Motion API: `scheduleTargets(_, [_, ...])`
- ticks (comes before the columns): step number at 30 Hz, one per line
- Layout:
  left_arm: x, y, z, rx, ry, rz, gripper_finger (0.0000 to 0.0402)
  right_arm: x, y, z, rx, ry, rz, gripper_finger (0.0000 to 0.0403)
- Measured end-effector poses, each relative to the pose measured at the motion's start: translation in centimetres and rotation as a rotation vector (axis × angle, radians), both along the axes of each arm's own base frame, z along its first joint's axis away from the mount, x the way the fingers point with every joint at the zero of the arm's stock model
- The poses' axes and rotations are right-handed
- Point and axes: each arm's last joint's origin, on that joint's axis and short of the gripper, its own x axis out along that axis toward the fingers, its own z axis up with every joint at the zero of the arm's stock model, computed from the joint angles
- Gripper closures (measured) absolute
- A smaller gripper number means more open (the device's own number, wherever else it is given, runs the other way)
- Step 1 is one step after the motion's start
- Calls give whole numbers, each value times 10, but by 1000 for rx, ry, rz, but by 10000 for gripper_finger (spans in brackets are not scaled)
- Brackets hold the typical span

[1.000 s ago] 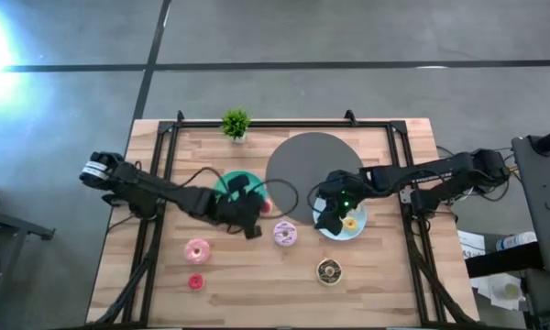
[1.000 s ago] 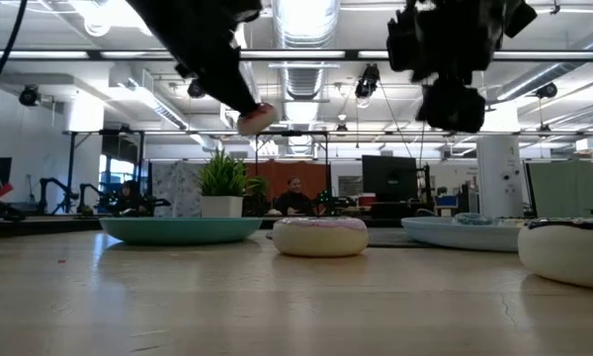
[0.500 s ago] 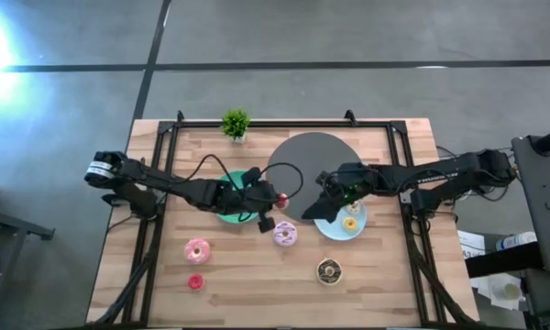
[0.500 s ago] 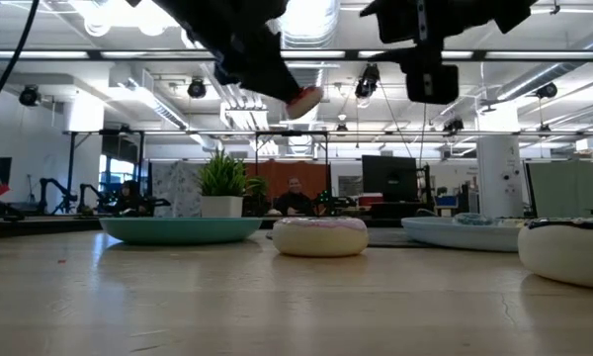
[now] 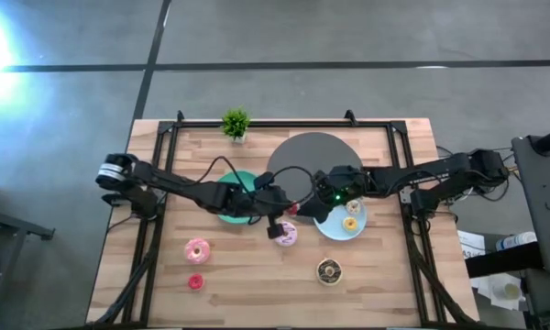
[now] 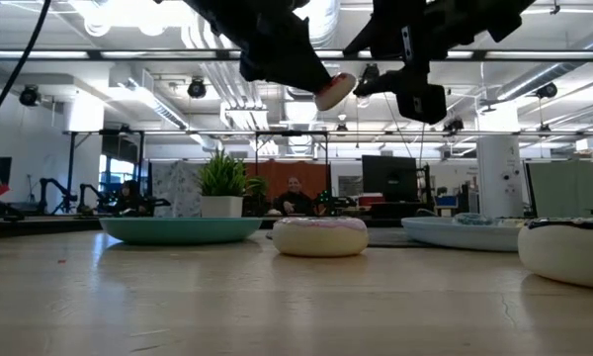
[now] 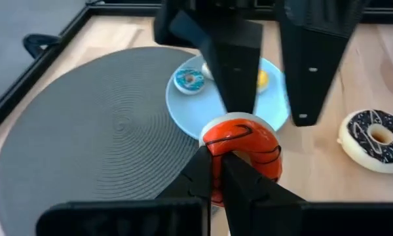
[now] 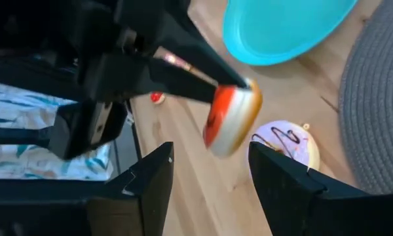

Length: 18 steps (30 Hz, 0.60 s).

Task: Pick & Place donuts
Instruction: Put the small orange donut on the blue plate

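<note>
A red-frosted donut point(image 7: 243, 145) with a cream underside hangs in the air in my left gripper point(image 7: 223, 160), which is shut on it. In the high view the donut point(image 5: 291, 210) is above the gap between the teal plate point(image 5: 231, 200) and the pale blue plate point(image 5: 337, 227). My right gripper point(image 8: 211, 149) is open and faces the donut point(image 8: 232, 121). Its fingers point(image 7: 234, 62) stand on either side just beyond the donut and do not touch it. In the low view the donut point(image 6: 334, 91) is well above the table. My left gripper pinches the red donut between its two fingers at the part of the ring nearest the wrist point(image 7: 226, 164). It comes slanting down from the table's left side. The donut is lifted clear and stands on edge, tilted, frosting point(image 8: 217, 118) on one side, cream point(image 8: 247, 108) on the other.
On the wood lie a pink donut point(image 5: 197, 249), a tiny red one point(image 5: 195, 281), a lilac-white one point(image 5: 286, 236) under the grippers and a chocolate one point(image 5: 328, 270). The pale blue plate holds small donuts point(image 5: 350, 223). A grey disc point(image 5: 312, 160) and a plant point(image 5: 236, 122) stand farther back.
My left gripper has carried the red donut from over the teal plate toward the table's right, staying high above the wood. My right gripper has left the pale blue plate, shifted left toward the donut and turned to face it.
</note>
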Motion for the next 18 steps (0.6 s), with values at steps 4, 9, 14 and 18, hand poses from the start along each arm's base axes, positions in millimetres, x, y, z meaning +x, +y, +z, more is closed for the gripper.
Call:
scheduleTargets(4, [2,-4,0,-25,-2,-18,401,0,0,0,-9,4,-6,213])
scheduleTargets(9, [3,-4,2,-29,-25,-19,401,1,-1,-3,-20,12,-18,213])
scheduleTargets(14, [4,-4,3,-31,-36,-20,401,1,-2,-4,-19,17,-24,226])
scheduleTargets(18, [4,-4,4,-33,-41,-20,401,1,-1,-4,-5,20,-4,259])
